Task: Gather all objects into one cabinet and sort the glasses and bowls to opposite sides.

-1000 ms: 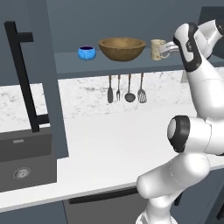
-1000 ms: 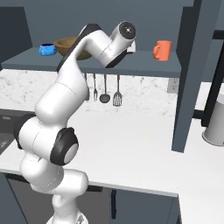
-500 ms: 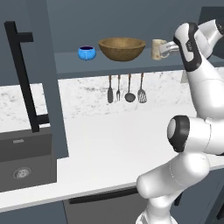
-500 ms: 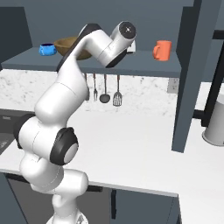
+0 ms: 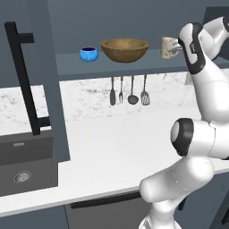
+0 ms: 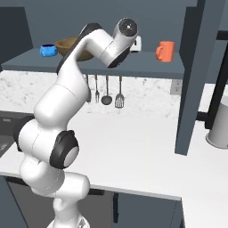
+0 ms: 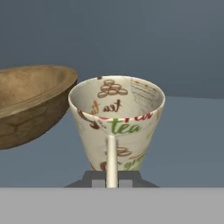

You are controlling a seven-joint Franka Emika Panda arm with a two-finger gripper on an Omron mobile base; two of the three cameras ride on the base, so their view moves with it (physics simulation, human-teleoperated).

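Gripper (image 7: 112, 178) pinched shut on the thin handle of the beige mug (image 7: 117, 122), upright, lifted slightly off the cabinet shelf (image 5: 134, 65) just beside the wooden bowl (image 5: 125, 48), rims near, not touching. Blue bowl (image 5: 89, 54) left of that, close. Orange-red cup (image 6: 165, 50) well apart at the shelf's right end, bare shelf between. Cabinet door (image 5: 40, 80) swung open, counter (image 5: 116, 138) below bare. Against a second earlier: jaws closed onto the handle, arm and mug raised slightly, other objects unmoved.

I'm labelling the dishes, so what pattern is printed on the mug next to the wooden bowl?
The mug is beige with brown, green and red tea-themed lettering, clearest in the hand view.
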